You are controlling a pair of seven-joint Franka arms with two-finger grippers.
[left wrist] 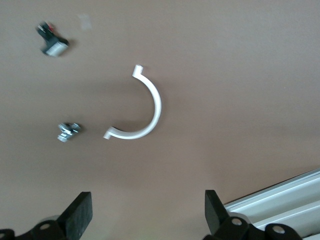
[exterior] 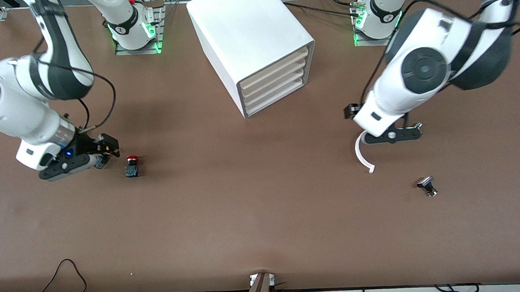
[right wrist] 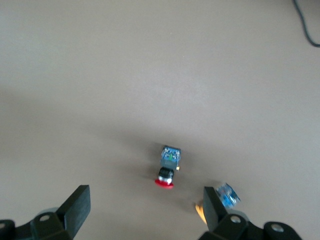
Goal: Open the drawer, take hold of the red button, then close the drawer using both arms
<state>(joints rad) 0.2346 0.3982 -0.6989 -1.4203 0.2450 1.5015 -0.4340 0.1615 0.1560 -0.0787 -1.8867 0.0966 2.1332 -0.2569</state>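
Right wrist view shows the right gripper [right wrist: 142, 212] with its two black fingers spread wide and empty, hanging above the bare worktop [right wrist: 150, 65]. Just ahead of the gap between the fingers lies the button [right wrist: 167, 167], tipped on its side, red cap toward the gripper and blue-and-black body away from it. A second small blue part [right wrist: 227, 195], with a trace of orange beside it, sits close by one fingertip; what it is cannot be told. In the front view the same gripper [exterior: 100, 153] hovers toward the right arm's end of the worktop, and the button [exterior: 131, 166] lies beside it, well apart from the cabinet [exterior: 248, 34].

The left gripper [left wrist: 145, 215] is likewise spread and empty. Below it lie a white half-ring [left wrist: 142, 112], a small metal screw part [left wrist: 67, 131] and a dark-and-silver part [left wrist: 52, 42]. The front view places the left gripper [exterior: 392, 134] over the left arm's end of the worktop.

All four tray fronts sit flush in the cabinet, so the drawer [exterior: 273, 75] appears shut, though which of the four is meant cannot be told. Both grippers are moving high above the worktop, and the grab of the button is not yet under way. The next move calls for the right gripper to leave the button where it lies and avoid nudging the neighbouring blue part.
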